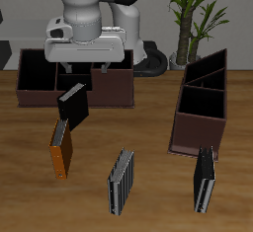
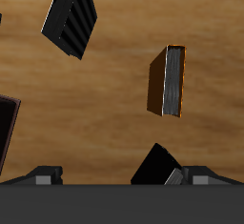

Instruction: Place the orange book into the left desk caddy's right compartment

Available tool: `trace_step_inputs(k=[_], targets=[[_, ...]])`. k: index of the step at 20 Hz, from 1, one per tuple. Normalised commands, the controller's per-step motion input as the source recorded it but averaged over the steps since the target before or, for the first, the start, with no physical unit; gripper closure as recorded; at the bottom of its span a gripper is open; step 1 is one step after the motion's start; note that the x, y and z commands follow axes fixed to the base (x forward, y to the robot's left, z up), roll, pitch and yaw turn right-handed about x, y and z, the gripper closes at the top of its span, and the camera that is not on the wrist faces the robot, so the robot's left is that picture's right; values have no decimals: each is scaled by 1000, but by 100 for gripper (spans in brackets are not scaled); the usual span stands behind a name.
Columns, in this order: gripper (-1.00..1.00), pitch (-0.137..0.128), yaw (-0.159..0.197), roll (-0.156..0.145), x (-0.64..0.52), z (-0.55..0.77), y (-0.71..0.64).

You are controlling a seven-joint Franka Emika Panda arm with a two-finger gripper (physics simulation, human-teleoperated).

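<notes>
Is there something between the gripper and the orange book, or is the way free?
The black book stands just under the gripper, between it and the orange book, which lies nearer the table's front edge. The gripper must pass over or beside it. Nothing else visible blocks the way.

Front overhead view; wrist looks straight down; both show orange book.
</notes>
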Motion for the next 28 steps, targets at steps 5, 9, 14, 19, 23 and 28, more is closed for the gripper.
trace_step_inputs(k=[5,9,14,19,23,28], targets=[[-100,-44,32,-4,156,-28,-281],[-100,-45,-19,16,178,-12,-273],[-100,-40,-2,39,128,-108,-159],[-100,-17,-4,-26,153,-184,-223],[-100,-41,-31,-39,86,-135,-215],[-100,-21,14,5,129,-169,-78]])
